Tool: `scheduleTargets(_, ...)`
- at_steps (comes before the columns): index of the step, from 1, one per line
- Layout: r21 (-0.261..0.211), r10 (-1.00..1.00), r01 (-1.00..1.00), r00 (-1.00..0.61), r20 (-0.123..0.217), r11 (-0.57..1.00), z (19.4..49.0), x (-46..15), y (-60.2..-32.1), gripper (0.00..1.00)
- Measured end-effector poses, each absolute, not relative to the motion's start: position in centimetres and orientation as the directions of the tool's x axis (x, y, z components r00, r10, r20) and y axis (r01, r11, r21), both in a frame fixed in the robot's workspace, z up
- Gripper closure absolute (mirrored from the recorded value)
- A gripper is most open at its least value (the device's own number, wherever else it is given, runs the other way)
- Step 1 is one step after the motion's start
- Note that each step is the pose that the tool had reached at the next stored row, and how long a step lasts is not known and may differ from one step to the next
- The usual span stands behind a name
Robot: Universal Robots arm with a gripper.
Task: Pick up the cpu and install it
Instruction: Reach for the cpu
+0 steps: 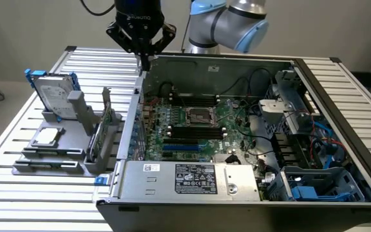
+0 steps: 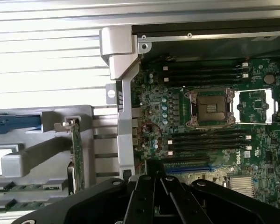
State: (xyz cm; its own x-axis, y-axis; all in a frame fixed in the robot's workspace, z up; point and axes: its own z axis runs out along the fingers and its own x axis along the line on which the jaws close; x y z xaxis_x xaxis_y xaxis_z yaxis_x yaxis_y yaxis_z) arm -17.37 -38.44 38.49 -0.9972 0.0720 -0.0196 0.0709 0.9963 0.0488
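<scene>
Poised high over the back corner of an open grey sheet-metal computer case (image 1: pixel 224 57), above its wall on the exterior view's left: a matte black, angular gripper (image 1: pixel 145 64), slim fingers pressed together into a single blade, nothing pinched between them.

Well apart from it, at the exterior view's left: the cpu (image 1: pixel 48 137), a small flat square chip with a dull silver-grey metal top, lying face up on a grey moulded plastic fixture (image 1: pixel 47 164). Just behind it in the same fixture, standing on edge: a larger rectangular silver hard drive (image 1: pixel 51 94) with blue brackets.

Under everything, a ribbed table of pale metal slats (image 1: pixel 31 203).

Inside the case, on a glossy green circuit board (image 1: pixel 237 126) crowded with small parts: a dark square metal-framed socket (image 1: pixel 198 116), flanked by long black memory slots.
</scene>
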Motion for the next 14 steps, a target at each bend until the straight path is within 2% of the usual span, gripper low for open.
scheduleTargets(14, 0.046, 0.072, 0.071, -0.997, -0.017, 0.996, 38.2, -23.7, -37.1, 0.89)
